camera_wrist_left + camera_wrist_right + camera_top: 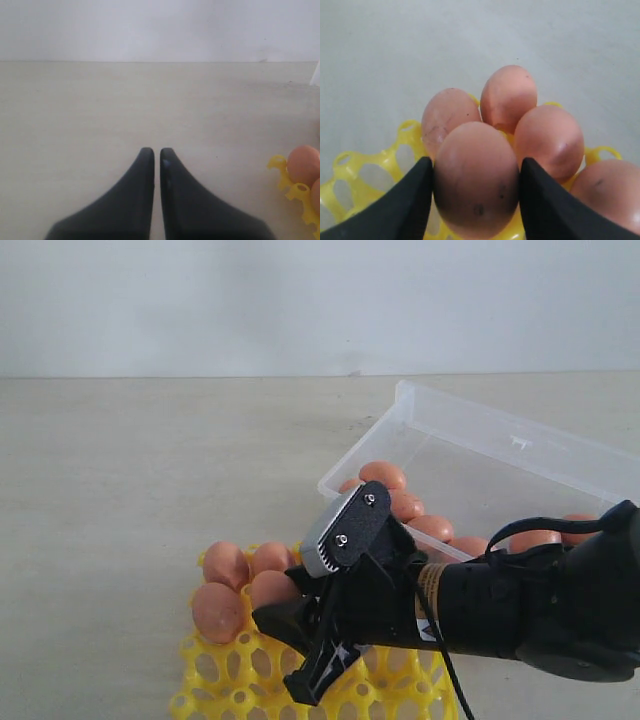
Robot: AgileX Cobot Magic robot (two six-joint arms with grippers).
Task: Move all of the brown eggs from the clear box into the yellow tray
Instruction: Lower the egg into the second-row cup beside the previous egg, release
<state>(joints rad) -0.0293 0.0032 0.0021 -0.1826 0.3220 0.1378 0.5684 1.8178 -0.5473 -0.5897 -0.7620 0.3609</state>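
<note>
Pale desk (120,490) ran back to a white wall (300,300). My right jaws were clamped on one brown egg (476,185), with a black finger (402,207) pressed against each side of it. They held it over the tray (215,675), which lay at the near middle of the desk. Whether the egg already sat in a cup I could not tell. Four more eggs (226,563) stood bunched in the tray's far left corner, just beyond the one I held, touching or nearly touching each other. The box (500,440) lay just beyond the tray, to its far right. Several eggs were crowded along its near left side, and my right arm (540,610) reached in from the right in front of it, hiding part of them. My left jaws were clenched on nothing, their fingers (135,200) pressed together with only a thin slit between them. They hung over bare desk to the left of the tray, whose yellow corner and two eggs showed at the edge of that view.
</note>
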